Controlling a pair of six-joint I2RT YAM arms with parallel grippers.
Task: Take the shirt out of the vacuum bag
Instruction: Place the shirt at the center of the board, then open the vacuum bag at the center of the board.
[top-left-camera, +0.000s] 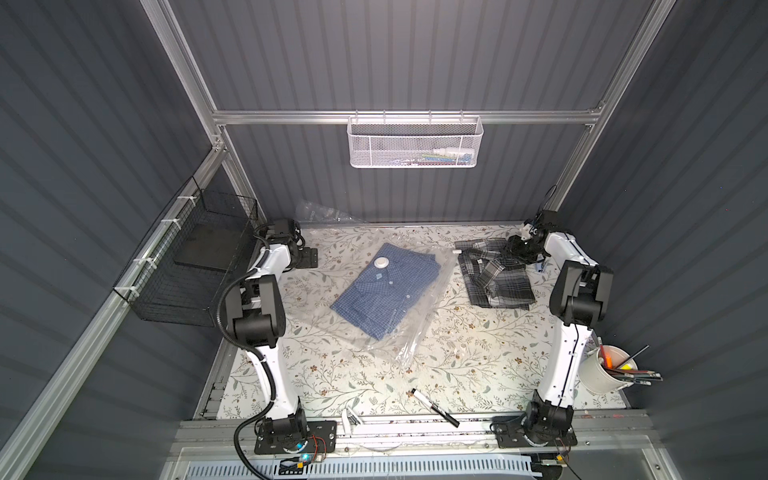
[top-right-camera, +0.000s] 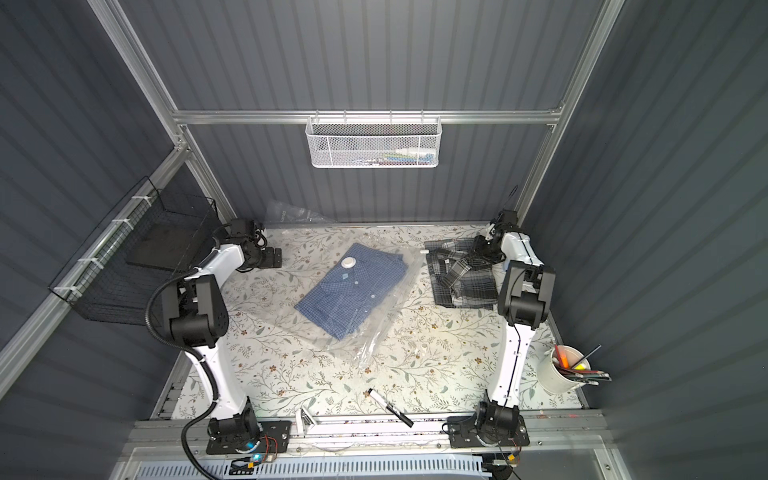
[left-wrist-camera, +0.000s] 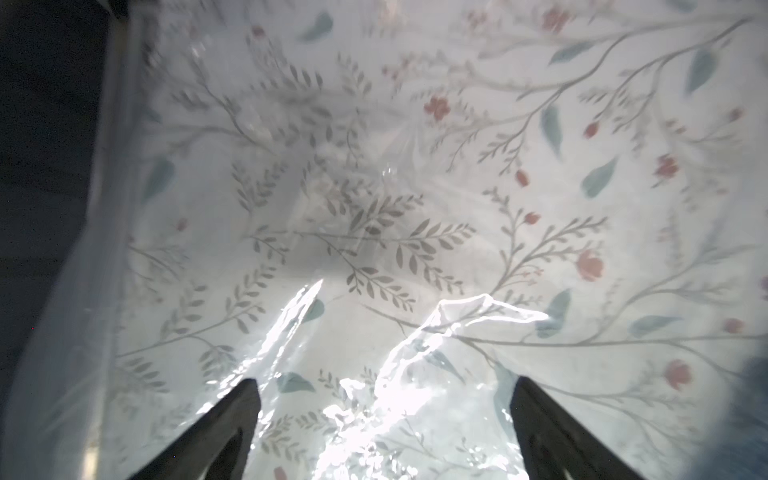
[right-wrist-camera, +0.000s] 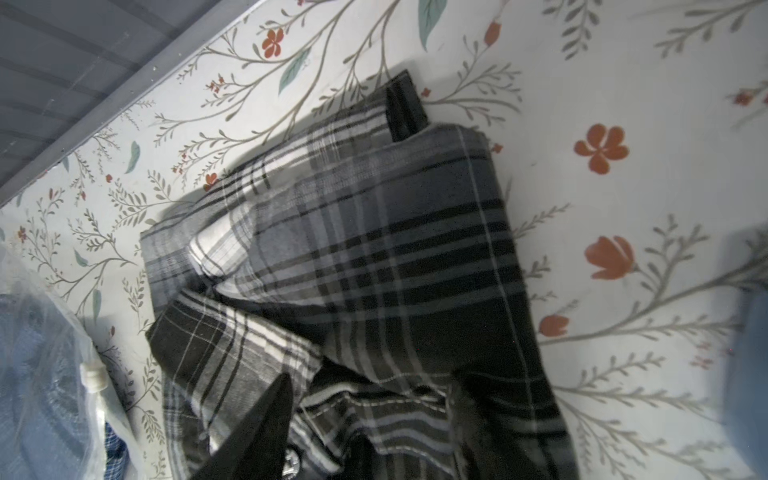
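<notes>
You have the vacuum bag (top-left-camera: 419, 332) at centre frame on the tabletop (top-left-camera: 457, 365), with the blue shirt (top-left-camera: 386, 291) inside, not yet extracted. The left pincer (left-wrist-camera: 384, 380) stands apart over clear film (left-wrist-camera: 419, 345), apparently ready to pin it. The right pincer (top-left-camera: 515, 249), right of frame, sits on the plaid shirt (top-left-camera: 494, 282); it is part open.

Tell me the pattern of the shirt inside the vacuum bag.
Blue fine check; the shirt shows best in a top view.
</notes>
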